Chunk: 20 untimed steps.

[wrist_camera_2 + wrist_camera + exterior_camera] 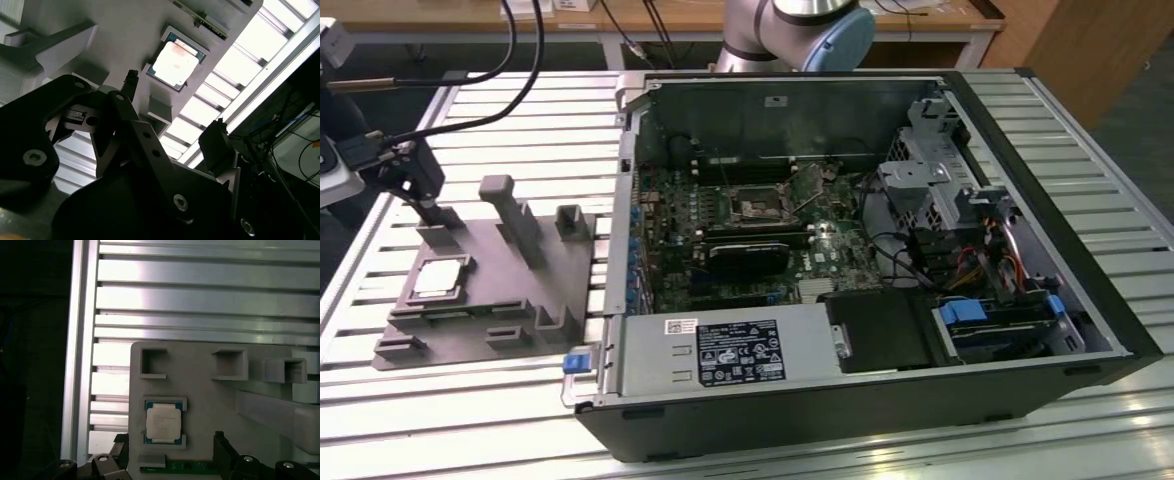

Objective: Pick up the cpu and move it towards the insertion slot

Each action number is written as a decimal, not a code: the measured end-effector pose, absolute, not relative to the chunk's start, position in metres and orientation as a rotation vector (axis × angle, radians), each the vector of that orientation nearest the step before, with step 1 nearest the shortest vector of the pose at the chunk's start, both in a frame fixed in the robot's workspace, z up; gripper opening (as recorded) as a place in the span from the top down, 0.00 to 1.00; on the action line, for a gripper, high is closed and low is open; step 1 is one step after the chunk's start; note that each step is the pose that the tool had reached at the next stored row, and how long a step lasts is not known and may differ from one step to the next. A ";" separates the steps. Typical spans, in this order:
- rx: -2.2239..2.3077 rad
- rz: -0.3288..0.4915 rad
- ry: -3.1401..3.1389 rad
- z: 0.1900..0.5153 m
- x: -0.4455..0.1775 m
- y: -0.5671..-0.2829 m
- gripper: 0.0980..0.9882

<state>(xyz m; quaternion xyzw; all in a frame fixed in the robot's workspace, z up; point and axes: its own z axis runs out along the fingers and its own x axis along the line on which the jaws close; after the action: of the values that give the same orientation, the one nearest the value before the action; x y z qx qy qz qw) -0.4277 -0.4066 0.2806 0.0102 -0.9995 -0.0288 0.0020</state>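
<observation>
CPU [163,424] lies in a recess of the grey holder [210,405], just ahead of the pincer [169,436], whose jaws stand spread and empty, seemingly to straddle it. The insertion slot [758,207] sits well apart, inside the computer case [720,425].
</observation>
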 end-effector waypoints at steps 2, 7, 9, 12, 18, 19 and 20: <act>0.032 -0.092 -3.136 0.280 -0.428 -0.407 0.25; 0.032 -0.093 -3.136 0.279 -0.428 -0.407 0.25; 0.032 -0.094 -3.136 0.278 -0.428 -0.407 0.25; 0.032 -0.095 -3.136 0.277 -0.428 -0.407 0.25; 0.032 -0.095 -3.136 0.275 -0.428 -0.407 0.25; 0.032 -0.095 -3.136 0.275 -0.428 -0.407 0.25; 0.032 -0.095 -3.136 0.275 -0.428 -0.407 0.25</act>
<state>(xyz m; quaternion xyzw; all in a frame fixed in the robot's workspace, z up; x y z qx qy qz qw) -0.4277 -0.4066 0.2750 0.0101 -0.9995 -0.0304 0.0020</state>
